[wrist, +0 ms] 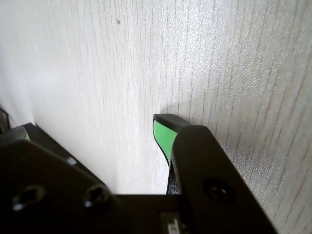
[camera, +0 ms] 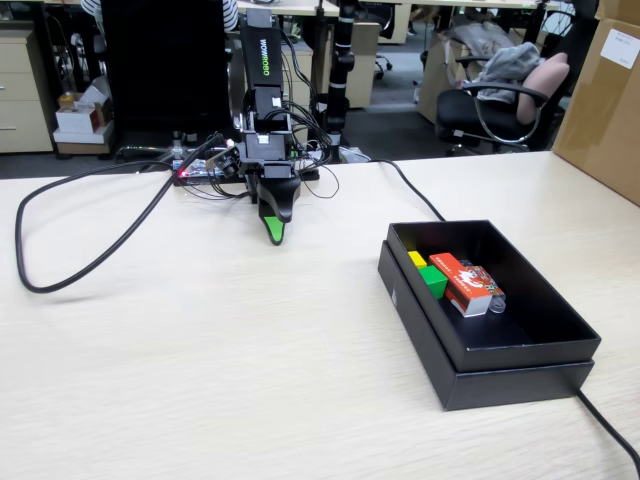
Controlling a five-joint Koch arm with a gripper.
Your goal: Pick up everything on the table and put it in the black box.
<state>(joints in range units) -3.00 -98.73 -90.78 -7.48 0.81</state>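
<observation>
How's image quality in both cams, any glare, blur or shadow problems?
Fixed view: even room light, sharp; the black box has a dark interior, but the green cube, yellow cube and red carton read clearly. Wrist view: bright washed-out glare on the table at left, grain soft there; the gripper body is close, dark and blurred, with a small shadow at the tip.

Only one marking reads — white and green vertical lettering "WOWROBO" — on the arm (camera: 259, 60) upper black segment.
</observation>
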